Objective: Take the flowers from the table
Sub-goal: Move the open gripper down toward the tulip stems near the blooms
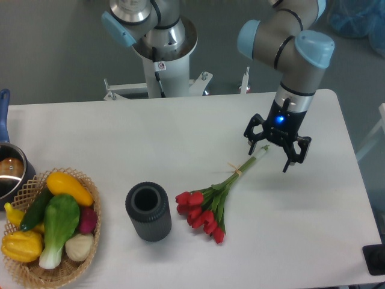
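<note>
The gripper [269,156] hung over the white table [313,229] with its 2 black fingers [289,158] spread wide apart and nothing held between them. A blue light glowed on its wrist, just above the fingers. The grey arm with pale blue joint caps [315,49] rose up and behind it toward the back of the scene.

The bunch of red tulips [207,208] lay flat on the table, below and to the left of the gripper as the camera saw it. The cut ends of the green stems [249,164] reached up between the spread fingers, or just under them; whether a finger touched the stems could not be told. A pale band [238,173] tied the stems a little way down from the gripper, and the red heads fanned out farthest from it.

Farther left of the gripper, beyond the flower heads, a dark grey cylindrical vase [148,211] stood upright with its mouth open to the camera, near the blooms but apart from them. Well away at the far left edge, a wicker basket [29,272] held yellow squash [69,187], a green leafy vegetable [58,226], a red-purple round vegetable [88,219] and a pale onion [79,246]. A metal pot [11,174] with a blue handle sat just beside the basket at the table's edge. Behind the gripper and to its left, a second robot base [163,51] stood past the rear edge of the table.
</note>
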You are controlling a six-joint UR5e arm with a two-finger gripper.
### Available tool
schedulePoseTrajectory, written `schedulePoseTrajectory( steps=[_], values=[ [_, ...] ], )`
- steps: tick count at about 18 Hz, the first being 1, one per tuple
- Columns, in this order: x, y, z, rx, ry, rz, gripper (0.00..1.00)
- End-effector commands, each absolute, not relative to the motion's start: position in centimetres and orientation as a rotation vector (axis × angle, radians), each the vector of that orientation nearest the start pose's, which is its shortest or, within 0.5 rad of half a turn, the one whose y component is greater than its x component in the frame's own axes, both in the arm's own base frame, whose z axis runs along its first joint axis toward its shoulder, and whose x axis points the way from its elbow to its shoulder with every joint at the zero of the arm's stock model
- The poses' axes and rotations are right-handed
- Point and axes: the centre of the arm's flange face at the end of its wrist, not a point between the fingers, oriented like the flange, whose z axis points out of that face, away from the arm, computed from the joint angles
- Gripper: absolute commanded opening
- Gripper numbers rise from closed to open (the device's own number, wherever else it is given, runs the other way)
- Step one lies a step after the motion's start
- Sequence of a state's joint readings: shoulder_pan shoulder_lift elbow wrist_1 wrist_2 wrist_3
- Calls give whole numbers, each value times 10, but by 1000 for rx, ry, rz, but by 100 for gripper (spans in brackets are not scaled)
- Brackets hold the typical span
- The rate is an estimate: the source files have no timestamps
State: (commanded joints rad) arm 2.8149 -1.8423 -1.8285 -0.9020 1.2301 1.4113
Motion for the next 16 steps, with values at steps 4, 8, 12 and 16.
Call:
schedulePoseTrajectory(
  steps=[4,8,12,16],
  values=[
    [-467,360,286,-2763,313,40,100],
    [-461,372,273,-2764,349,9,100],
    [-455,384,256,-2773,358,-37,100],
    [-452,392,245,-2832,384,-33,100]
  ],
)
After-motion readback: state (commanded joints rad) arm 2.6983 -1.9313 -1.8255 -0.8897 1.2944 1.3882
